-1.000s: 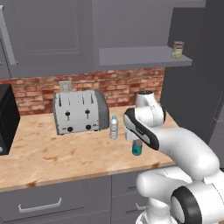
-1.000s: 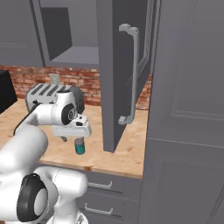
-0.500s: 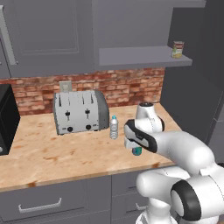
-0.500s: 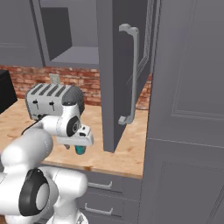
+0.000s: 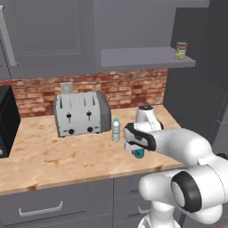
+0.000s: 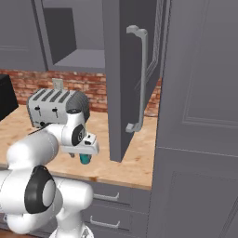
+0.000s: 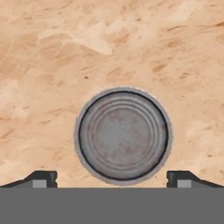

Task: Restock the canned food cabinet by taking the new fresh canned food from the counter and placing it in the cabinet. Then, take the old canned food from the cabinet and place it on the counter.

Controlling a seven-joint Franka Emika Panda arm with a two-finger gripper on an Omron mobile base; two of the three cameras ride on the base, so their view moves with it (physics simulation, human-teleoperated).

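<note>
The teal-blue can (image 7: 123,135) stands upright on the wooden counter (image 5: 53,160), at about 4 o'clock from the water bottle (image 5: 116,129) in the left base view and near the counter's front edge. The gripper (image 7: 112,178) hangs straight above it with its jaws spread wide, one tip either side of the can's ringed grey metal top, grasping nothing yet. The can is likely rigid and fairly heavy for its size, with a smooth, possibly slippery wall, so taking it across the middle of its side seems safest. The old can (image 5: 181,50) with the yellow-green label sits on the cabinet shelf (image 5: 142,59) at 1 o'clock. No writing on either can is legible.
</note>
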